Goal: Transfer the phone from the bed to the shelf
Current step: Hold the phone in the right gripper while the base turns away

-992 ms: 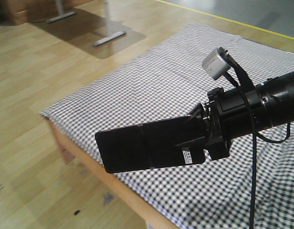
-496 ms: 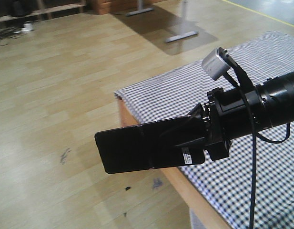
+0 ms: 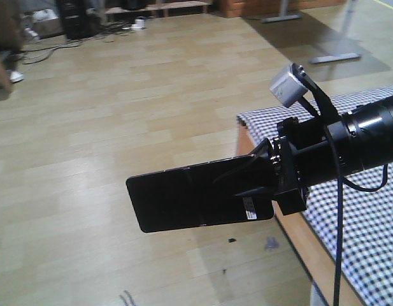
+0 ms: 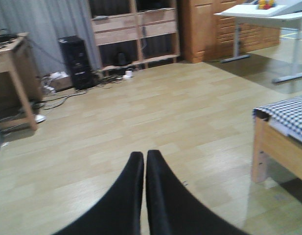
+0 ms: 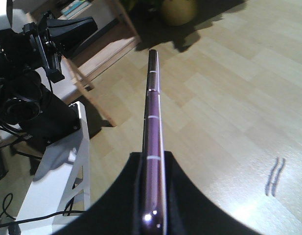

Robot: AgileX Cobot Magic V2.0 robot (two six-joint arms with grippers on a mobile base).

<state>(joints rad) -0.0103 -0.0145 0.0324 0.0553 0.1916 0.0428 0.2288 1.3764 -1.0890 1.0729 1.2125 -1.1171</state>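
Gripping the phone (image 3: 171,204) edgewise, right tool (image 3: 239,185) holds it over floor (image 3: 120,95); left tool (image 4: 144,159) pinched closed.

A glossy black cylindrical robot arm (image 3: 368,137) carries a silver-grey box camera (image 3: 286,84) on a black bracket. A thin black cable (image 3: 338,242) hangs beneath, and a white label (image 3: 249,208) marks the black phone in its right gripper (image 3: 225,186).
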